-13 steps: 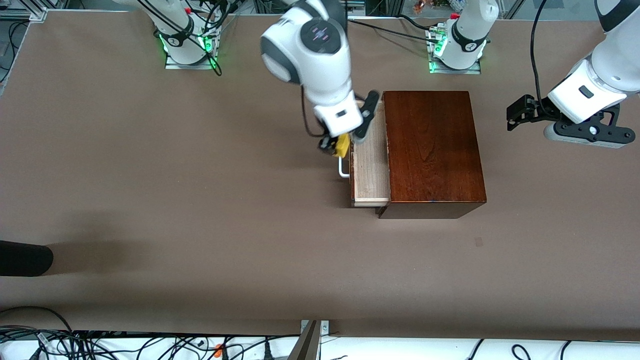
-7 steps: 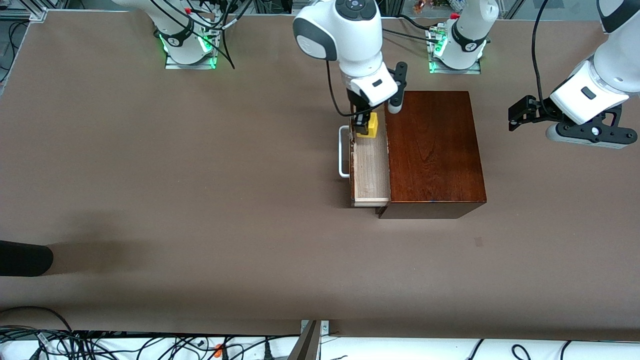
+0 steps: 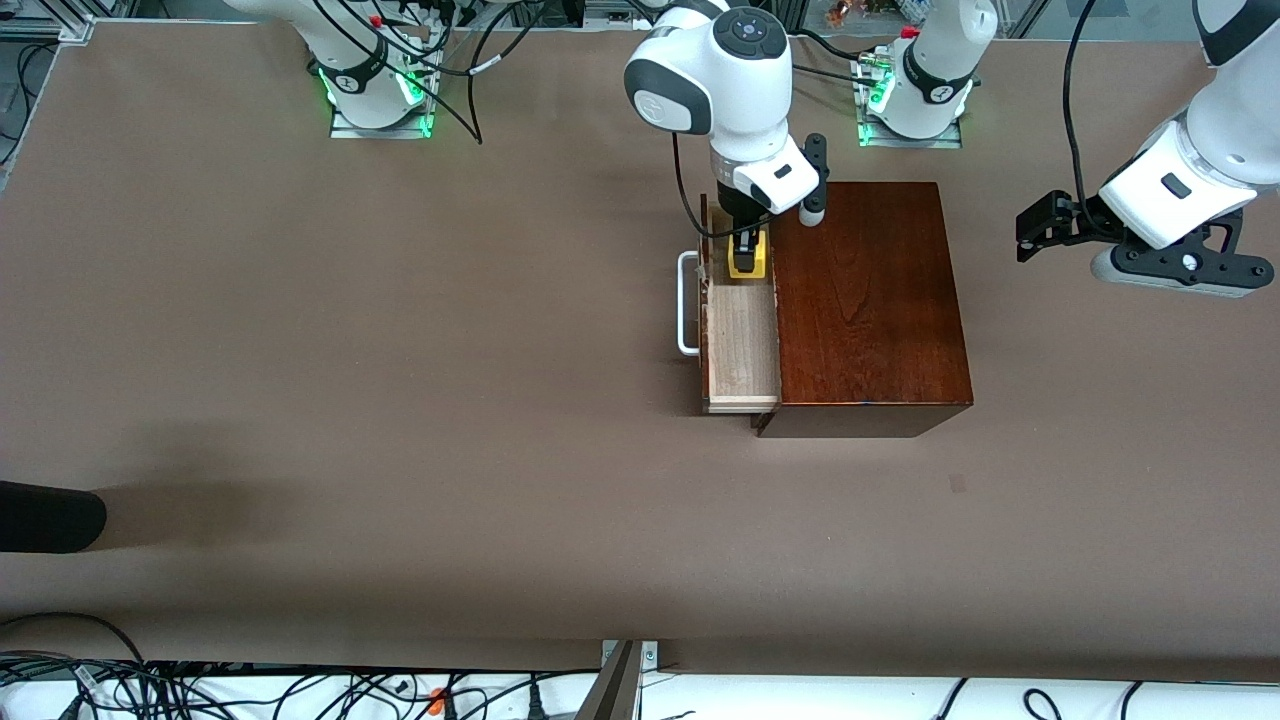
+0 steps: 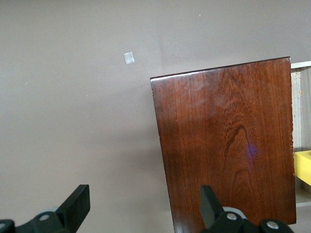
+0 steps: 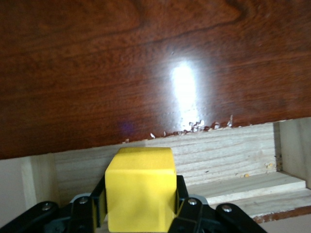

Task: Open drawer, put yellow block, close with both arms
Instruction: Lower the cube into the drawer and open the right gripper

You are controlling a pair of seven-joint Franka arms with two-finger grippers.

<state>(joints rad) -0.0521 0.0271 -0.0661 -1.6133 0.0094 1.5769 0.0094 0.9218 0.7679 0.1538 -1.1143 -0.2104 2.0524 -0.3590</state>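
Drawer [image 3: 742, 345] pulled partly out of the reddish-brown wooden box [image 3: 865, 300], pale wood tray exposed, white U handle on its dark front facing the right arm's end of the table. Yellow block [image 3: 748, 258], small plain cube, upright, sits over the tray's end farthest from the front camera, just beside the box edge.

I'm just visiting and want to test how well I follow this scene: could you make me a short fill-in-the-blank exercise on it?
1. The right gripper has its fingers shut on the ____ block.
2. That block hangs over the pulled-out ____ of the wooden box.
3. The drawer's white U-shaped ____ faces the right arm's end of the table.
4. The left gripper waits with its fingers ____, above the table beside the box.

Missing words: yellow; drawer; handle; open
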